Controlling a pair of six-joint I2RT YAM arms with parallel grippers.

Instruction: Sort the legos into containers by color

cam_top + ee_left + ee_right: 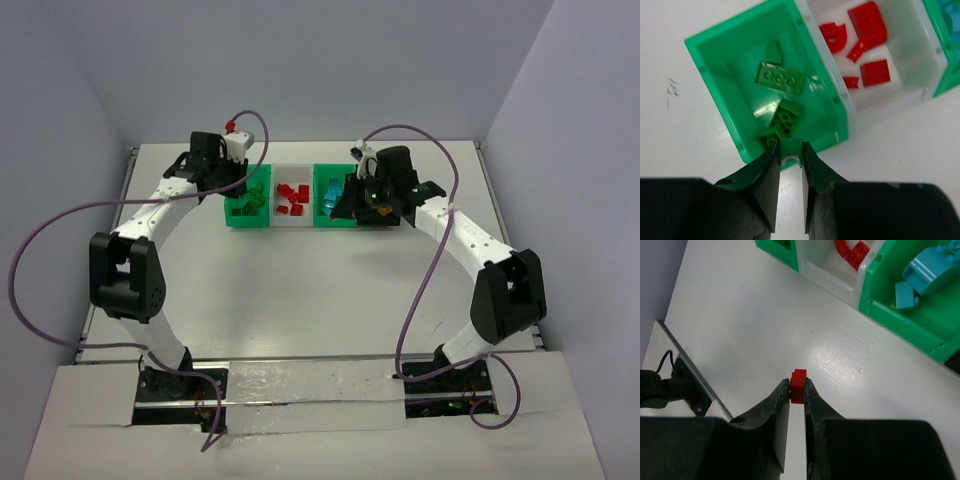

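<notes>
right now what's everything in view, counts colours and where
table: one, white, under everything
white bin: one, white, between the green bins
left green bin: one, green, left of white bin
right green bin: one, green, right of white bin
green legos: at least three, green, in left green bin
red legos: about five, red, in white bin
cyan legos: at least two, cyan, in right green bin
held red lego: one, red, above bare table
left arm: one, white and black, jaws shut on a held green lego over left green bin's rim
right arm: one, white and black, jaws shut on held red lego
</notes>
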